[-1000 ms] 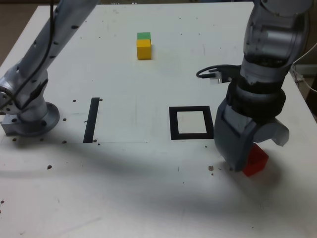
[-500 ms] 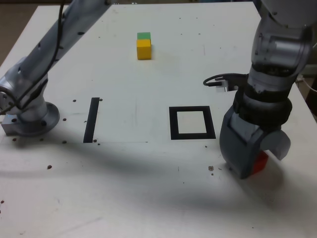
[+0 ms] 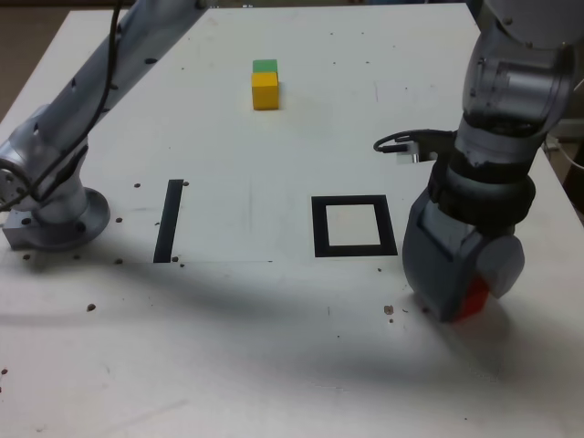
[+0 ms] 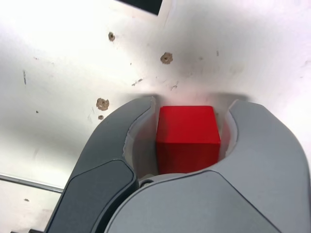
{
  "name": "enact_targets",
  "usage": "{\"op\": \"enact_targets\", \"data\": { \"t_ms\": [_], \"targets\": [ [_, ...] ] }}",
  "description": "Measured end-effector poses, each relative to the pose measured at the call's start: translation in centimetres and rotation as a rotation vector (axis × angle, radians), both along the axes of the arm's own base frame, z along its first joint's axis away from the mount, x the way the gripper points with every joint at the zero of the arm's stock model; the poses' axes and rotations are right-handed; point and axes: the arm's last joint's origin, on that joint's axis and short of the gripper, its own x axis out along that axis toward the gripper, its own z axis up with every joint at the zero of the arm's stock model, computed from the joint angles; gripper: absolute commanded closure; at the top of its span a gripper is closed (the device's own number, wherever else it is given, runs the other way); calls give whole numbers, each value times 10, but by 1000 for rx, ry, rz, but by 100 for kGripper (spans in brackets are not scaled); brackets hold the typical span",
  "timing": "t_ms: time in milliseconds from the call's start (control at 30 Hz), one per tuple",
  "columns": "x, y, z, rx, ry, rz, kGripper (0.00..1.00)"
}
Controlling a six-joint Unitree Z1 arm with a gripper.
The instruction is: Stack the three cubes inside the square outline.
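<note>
The red cube (image 3: 474,300) rests on the white table at the exterior view's right, just past the lower right corner of the square outline (image 3: 319,228). My gripper (image 3: 461,292) points down over it, and only a red corner shows there. In the wrist view the red cube (image 4: 187,133) fills the space between both fingers of the gripper (image 4: 192,104), which is shut on it. The yellow cube (image 3: 265,91) and green cube (image 3: 265,66) touch each other at the far middle of the table. The outline's white centre holds nothing.
A narrow black strip (image 3: 169,220) lies toward the exterior view's left. The arm's base (image 3: 57,217) stands at the left edge, and the arm spans the table overhead. A black cable (image 3: 392,144) loops off the wrist. Small holes (image 4: 166,58) dot the table.
The gripper has settled lower over the red cube and its outer finger has swung in against it. Less of the cube shows now than a second ago.
</note>
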Motion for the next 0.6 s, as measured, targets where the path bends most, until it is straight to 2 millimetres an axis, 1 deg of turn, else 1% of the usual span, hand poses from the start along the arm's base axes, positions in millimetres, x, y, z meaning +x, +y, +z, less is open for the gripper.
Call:
{"op": "enact_targets", "data": {
  "t_ms": [67,133,333,467,600],
  "targets": [
    [-1,1,2,7,-5,-1,87],
    [-2,1,6,10,-12,-2,89],
    [-7,3,14,9,-21,-14,89],
    [-17,6,22,15,-20,-49,89],
    [-36,16,36,33,-22,-115,89]
  ]
}}
